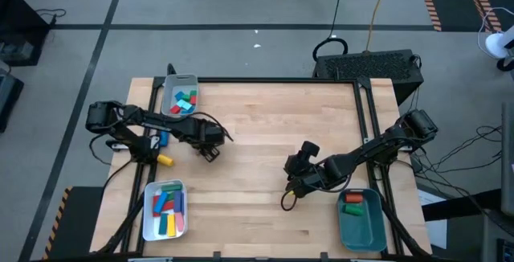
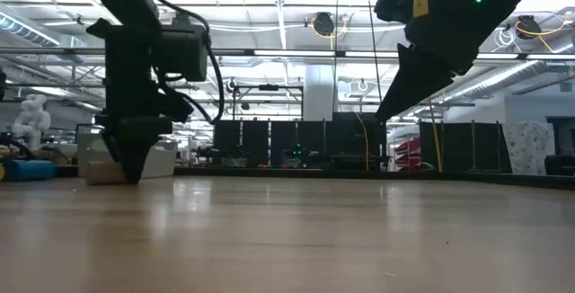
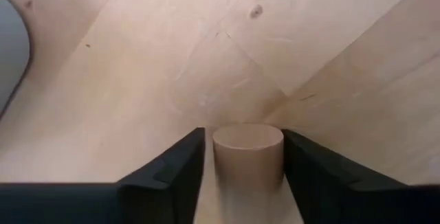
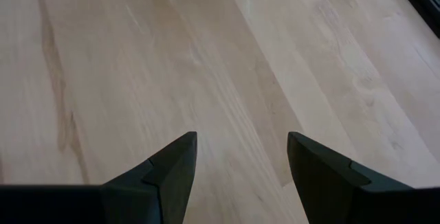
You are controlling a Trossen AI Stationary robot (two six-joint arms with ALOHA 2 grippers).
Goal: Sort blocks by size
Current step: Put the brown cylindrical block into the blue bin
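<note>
The left end effector (image 3: pixel 244 176) is part open around a tan cylinder (image 3: pixel 247 157), one dark finger (image 3: pixel 180 172) on each side, right over the bare worktop (image 1: pixel 265 125). In the high view that arm sits left of centre, between the grey tray (image 1: pixel 170 85) at the back and the white tray (image 1: pixel 148 228) at the front. The grey one has red, green and blue blocks (image 1: pixel 185 101) in it, and the white one has a mixed bunch of longer pieces (image 1: pixel 166 207). A yellow block (image 1: pixel 165 159) and a blue block (image 1: pixel 163 139) lie loose by the left arm. The right end effector (image 4: pixel 240 176) hangs empty with its fingers part open, near the teal tray (image 1: pixel 361 228), which holds a red and a green piece (image 1: pixel 351 204).
</note>
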